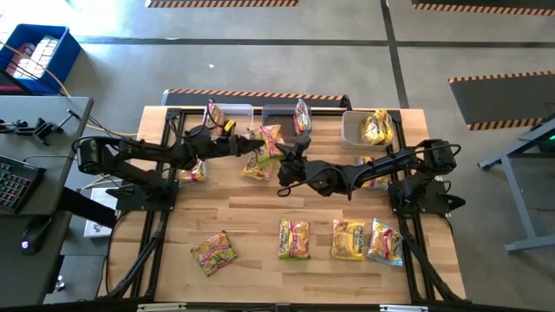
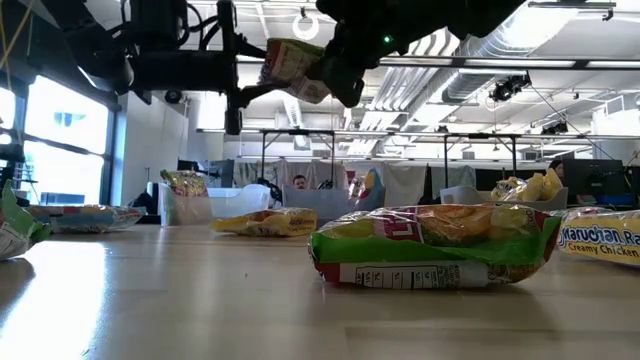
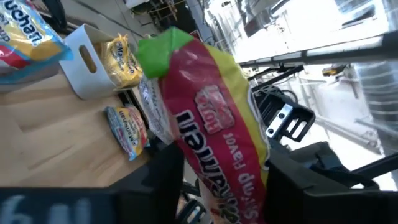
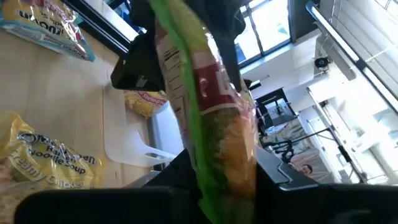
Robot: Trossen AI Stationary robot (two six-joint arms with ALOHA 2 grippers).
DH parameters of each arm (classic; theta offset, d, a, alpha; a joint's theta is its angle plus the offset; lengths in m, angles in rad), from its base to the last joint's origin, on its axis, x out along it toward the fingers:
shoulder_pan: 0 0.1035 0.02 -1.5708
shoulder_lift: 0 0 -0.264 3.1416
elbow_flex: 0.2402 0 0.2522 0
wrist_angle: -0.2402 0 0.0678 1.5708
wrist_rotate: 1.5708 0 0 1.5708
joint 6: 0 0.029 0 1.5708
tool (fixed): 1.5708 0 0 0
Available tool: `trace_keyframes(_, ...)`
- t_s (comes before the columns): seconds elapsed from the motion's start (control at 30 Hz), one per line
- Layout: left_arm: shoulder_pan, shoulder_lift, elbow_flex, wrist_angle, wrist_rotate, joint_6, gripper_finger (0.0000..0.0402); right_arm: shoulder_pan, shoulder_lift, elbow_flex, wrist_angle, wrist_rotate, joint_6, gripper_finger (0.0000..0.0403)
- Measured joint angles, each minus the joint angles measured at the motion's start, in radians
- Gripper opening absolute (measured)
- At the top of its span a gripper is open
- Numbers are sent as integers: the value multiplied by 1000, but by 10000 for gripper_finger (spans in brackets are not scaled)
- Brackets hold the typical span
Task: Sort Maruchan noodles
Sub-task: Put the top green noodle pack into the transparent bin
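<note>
A green and red Maruchan noodle packet point(image 2: 430, 245) lies closest on the wooden table point(image 1: 260, 217), and the overhead view shows three more packets point(image 1: 347, 239) beside it along the near edge. Above mid-table, both wrist views show the left gripper point(image 1: 251, 146) and right gripper point(image 1: 279, 159) each clamped on one raised green-edged packet point(image 2: 293, 68). Farther back stand clear bins point(image 1: 360, 128), one holding yellow packets, then an office with a seated person point(image 2: 299, 183).

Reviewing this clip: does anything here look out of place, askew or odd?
One green-and-red ramen packet hangs in mid-air above the wooden table, pinched from both sides by the left gripper and the right gripper at once. Other packets lie in rough rows.
</note>
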Motion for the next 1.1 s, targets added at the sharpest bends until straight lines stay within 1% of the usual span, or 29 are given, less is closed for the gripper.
trace_keyframes(0.17,13,-1,0,1,12,84,78,0,0,0,13,8,14,97)
trace_keyframes(0.3,63,-6,0,1,64,117,40,2,-4,0,49,28,67,130)
trace_keyframes(0.47,142,-25,0,-12,131,167,31,2,-5,0,74,79,110,168)
trace_keyframes(0.53,183,-39,0,-32,161,217,32,-9,-7,0,45,84,155,176)
trace_keyframes(0.63,248,-59,0,-126,200,291,33,-38,-7,0,-48,68,249,176)
trace_keyframes(0.77,320,-98,1,-244,251,386,34,-91,-7,0,-197,-23,417,155)
trace_keyframes(0.83,348,-127,22,-358,268,439,34,-127,-7,0,-269,-135,510,137)
trace_keyframes(0.9,366,-160,67,-521,266,530,34,-166,-7,0,-315,-285,571,114)
trace_keyframes(0.97,382,-194,136,-709,246,635,34,-210,-7,0,-329,-410,602,86)
trace_keyframes(1.03,389,-216,222,-903,198,744,34,-251,-7,0,-332,-495,622,56)
trace_keyframes(1.1,398,-223,321,-1106,131,833,34,-286,-7,0,-324,-551,626,24)
